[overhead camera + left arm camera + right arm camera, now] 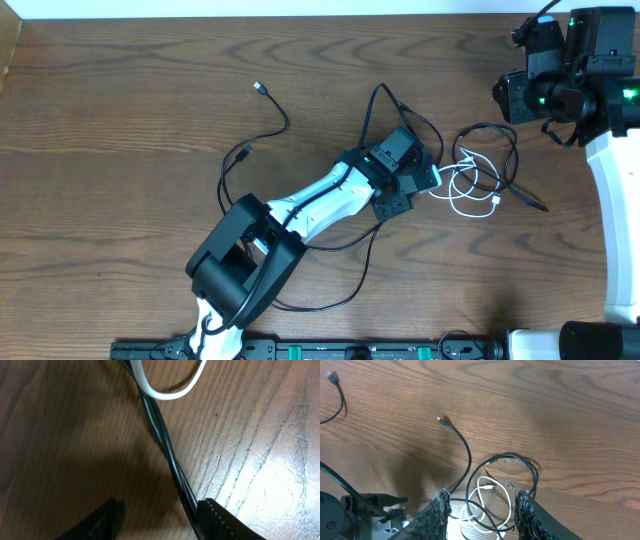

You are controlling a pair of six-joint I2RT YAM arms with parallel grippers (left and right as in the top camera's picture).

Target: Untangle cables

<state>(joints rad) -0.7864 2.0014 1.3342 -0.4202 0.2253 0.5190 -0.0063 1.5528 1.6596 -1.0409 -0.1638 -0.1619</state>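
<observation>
Under me lies a table [120,120] of dark brown wood, its grain running in long wavy bands from side to side. Seen close, the surface shows fine scratches and a bright patch of glare. A white strip [300,6] borders the far edge, and a paler wooden lip [8,50] stands at the far left corner
</observation>
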